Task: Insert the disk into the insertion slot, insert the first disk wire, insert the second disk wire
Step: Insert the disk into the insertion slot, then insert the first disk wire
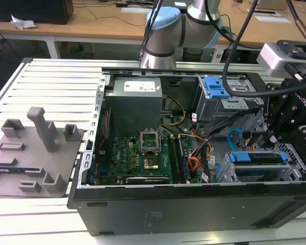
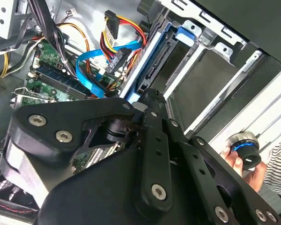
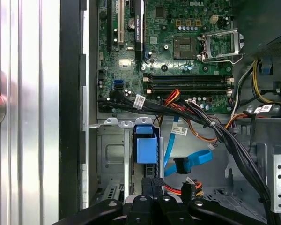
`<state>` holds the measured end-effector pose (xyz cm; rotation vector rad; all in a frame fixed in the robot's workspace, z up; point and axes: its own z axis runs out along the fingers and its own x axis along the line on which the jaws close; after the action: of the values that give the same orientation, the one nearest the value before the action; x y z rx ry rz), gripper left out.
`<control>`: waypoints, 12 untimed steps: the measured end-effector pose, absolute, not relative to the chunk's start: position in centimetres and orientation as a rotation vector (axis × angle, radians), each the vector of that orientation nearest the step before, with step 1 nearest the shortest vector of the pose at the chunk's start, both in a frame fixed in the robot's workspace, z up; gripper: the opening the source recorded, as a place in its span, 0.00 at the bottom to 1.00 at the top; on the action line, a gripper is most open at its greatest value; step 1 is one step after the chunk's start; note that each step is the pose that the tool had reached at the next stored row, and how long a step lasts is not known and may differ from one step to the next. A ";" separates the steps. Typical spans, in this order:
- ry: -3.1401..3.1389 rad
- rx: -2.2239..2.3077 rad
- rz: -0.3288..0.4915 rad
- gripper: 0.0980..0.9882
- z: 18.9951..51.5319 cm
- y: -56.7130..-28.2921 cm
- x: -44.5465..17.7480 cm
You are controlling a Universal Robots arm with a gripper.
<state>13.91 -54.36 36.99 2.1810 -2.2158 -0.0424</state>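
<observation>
The disk (image 1: 257, 157), in its blue carrier, stands on edge in the insertion slot (image 1: 228, 174) at the exterior view's lower right. Its blue handle (image 3: 146, 145) faces the motherboard. My gripper (image 1: 272, 141) hangs over the disk's end away from the handle. Its fingers are shut, with the tips (image 3: 152, 183) against the carrier's edge (image 2: 131, 82). The second disk wire (image 3: 196, 159), a light-blue flat cable, loops beside the disk. Its dark plug (image 3: 181, 165) lies loose. A black plug (image 2: 110, 21) on orange, yellow and black wires also hangs free.
A taller grey cage (image 1: 219, 104) with a blue ribbed tab (image 1: 216, 87) stands behind the slot. Black cable bundles (image 3: 225, 140) cross between the motherboard (image 1: 137, 153) and the bay. A person's hand (image 2: 239, 159) rests on a blue-ringed button outside the case.
</observation>
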 end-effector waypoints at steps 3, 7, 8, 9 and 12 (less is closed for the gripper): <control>-2.216 2.181 -0.042 0.01 37.0 -54.4 13.9; -2.216 2.181 -0.042 0.01 37.0 -54.4 13.9; -2.216 2.181 -0.042 0.01 37.0 -54.4 13.9; -2.216 2.181 -0.043 0.01 37.0 -54.4 13.9; -2.216 2.181 -0.042 0.01 37.0 -54.4 13.9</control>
<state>13.91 -54.36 36.97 2.1810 -2.2158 -0.0424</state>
